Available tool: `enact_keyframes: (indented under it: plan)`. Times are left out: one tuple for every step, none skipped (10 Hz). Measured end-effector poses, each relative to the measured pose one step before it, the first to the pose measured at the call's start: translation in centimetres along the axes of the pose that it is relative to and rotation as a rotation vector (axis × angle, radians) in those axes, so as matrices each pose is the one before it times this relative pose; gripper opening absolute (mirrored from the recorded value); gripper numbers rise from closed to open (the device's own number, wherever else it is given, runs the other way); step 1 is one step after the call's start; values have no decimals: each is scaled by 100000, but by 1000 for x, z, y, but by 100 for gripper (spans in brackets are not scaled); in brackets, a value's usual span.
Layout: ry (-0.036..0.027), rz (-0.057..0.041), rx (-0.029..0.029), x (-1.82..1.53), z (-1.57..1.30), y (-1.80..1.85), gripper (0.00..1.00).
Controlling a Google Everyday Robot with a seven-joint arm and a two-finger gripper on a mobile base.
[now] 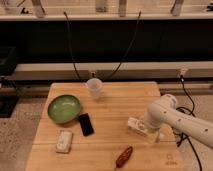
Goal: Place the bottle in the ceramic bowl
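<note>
While bottle lies well right of ceramic bowl, claw covers its right end; can't tell whether claw is apart or clamped.

Gripper low over right part of wooden table. Behind it: dark wall panel w/ pale ledge, black cables hanging. Speckled floor far left.
</note>
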Motion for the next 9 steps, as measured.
enact_keyframes:
  plan:
    - [-79, -131, -204, 58, 105, 54, 49]
    - [-117, -27, -203, 20, 143, 65, 48]
    - [-100, 19, -164, 27, 124, 60, 49]
    - [81, -29, -37, 49, 29, 30, 46]
    - [696, -5, 115, 203, -328, 80, 36]
    - [171, 147, -1, 16, -393, 17, 26]
    - [18, 7, -26, -32, -278, -8, 17]
    - [42, 6, -230, 23, -170, 76, 5]
    - [146, -25, 20, 34, -250, 21, 1]
